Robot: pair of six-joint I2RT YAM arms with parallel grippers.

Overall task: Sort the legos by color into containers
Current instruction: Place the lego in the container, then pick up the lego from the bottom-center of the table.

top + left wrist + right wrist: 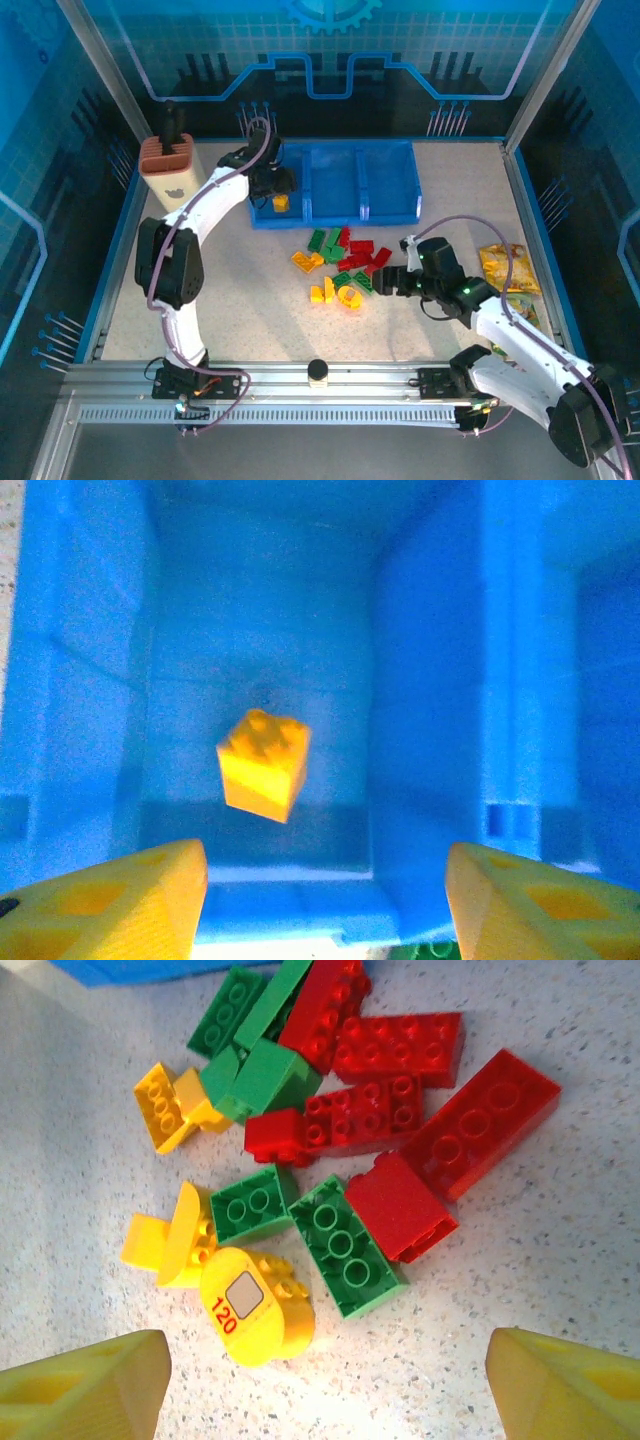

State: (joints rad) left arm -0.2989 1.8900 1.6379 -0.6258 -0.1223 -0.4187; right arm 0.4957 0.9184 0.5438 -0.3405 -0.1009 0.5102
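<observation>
The blue bin [418, 190] is set at the far side of the tabletop [240, 300], its three compartments lying side by side. The left end effector [272, 185] is held over the left compartment. In the left wrist view its two fingers [110, 900] are seen well apart with nothing between them. A single yellow brick [264, 764] is seen in that compartment, tilted on one corner, studs up. Whether it rests on the floor of the compartment cannot be told. In the top view the same brick [281, 202] is seen toward the near end of the left compartment, just beside the end effector.

The pile of legos [340, 265] is spread on the tabletop just near of the bin, in front of its middle. Red, green and yellow pieces are mixed there, many touching. In the right wrist view red bricks [495, 1125] are gathered to the right, green bricks [345, 1245] in the middle and toward the far left, and yellow pieces at the left, among them a rounded piece marked "120" [255, 1305].

The right end effector [385, 283] is held at the right edge of the pile, its fingers [80, 1385] spread wide and nothing gripped.

A cream holder [170, 175] with a rust-red top is stood at the far left, and yellow snack bags [505, 268] are laid at the right.
</observation>
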